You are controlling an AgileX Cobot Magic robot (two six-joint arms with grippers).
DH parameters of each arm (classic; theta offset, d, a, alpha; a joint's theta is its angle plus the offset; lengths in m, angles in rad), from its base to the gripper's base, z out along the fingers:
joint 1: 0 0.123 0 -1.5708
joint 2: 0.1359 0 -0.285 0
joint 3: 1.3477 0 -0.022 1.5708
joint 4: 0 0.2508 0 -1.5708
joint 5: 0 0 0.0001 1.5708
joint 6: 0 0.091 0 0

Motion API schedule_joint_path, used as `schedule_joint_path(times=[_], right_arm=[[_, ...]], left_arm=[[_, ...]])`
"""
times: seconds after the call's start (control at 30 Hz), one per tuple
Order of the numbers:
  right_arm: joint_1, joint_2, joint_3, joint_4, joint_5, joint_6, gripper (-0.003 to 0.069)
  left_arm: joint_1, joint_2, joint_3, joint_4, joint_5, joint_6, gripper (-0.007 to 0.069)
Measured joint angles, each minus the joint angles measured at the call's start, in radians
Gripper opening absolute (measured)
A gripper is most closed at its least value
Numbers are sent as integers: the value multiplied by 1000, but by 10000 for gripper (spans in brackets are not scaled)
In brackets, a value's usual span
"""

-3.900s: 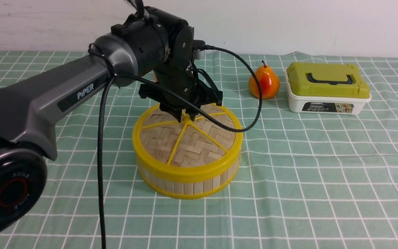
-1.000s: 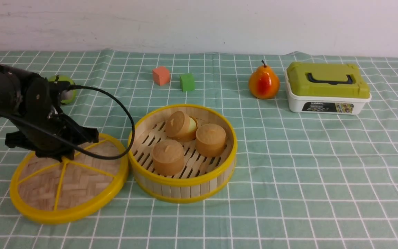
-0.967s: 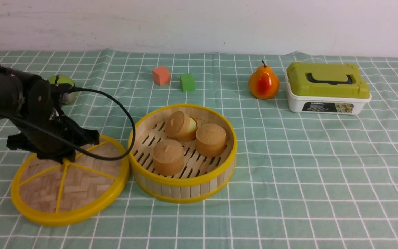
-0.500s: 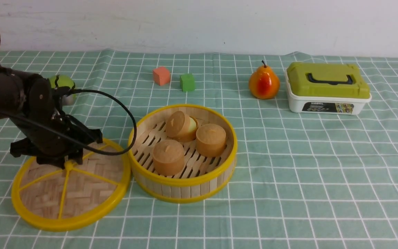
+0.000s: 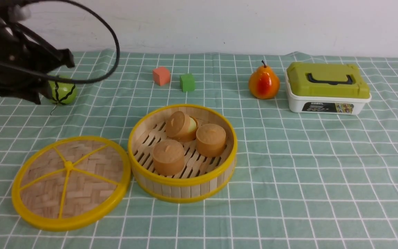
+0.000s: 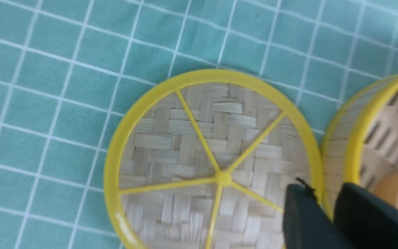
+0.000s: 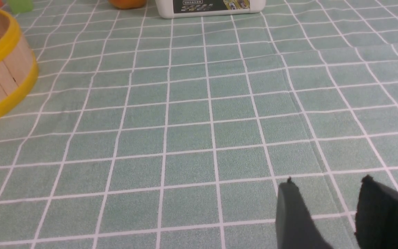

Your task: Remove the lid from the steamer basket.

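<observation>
Left gripper: high over the far-left bench, fingers narrowly parted, holding nothing.
Green ball: far left, near that gripper.
Lid: flat on the bench, near left, just beside the steamer basket; contact unclear.
Steamer basket: centre, uncovered, three brown round cakes inside.
Pear: back, right of centre.
Box: right of the pear.
Right gripper: fingers partly apart, empty, low over the bench, right of the basket.
</observation>
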Motion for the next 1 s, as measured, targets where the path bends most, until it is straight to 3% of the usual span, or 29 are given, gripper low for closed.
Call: schedule_joint_path(times=[0.03,0.1,0.27,0.43,0.57,0.7,0.8,1.0], right_arm=[[0,0,0,0,0,0,241],[0,0,0,0,0,0,241],[0,0,0,0,0,0,241],[0,0,0,0,0,0,241],[0,0,0,0,0,0,241],[0,0,0,0,0,0,241],[0,0,0,0,0,0,241],[0,0,0,0,0,0,241]], left_arm=[[0,-43,-4,-7,36,29,34],[0,-99,-5,-18,95,76,-13],[0,-223,14,-29,211,125,-13],[0,-371,128,-56,221,147,-13],[0,-571,309,-200,108,258,-13],[0,-855,572,-439,-43,432,-13],[0,-1002,740,-532,-157,473,-13],[0,-1193,996,-590,-324,483,-13]])
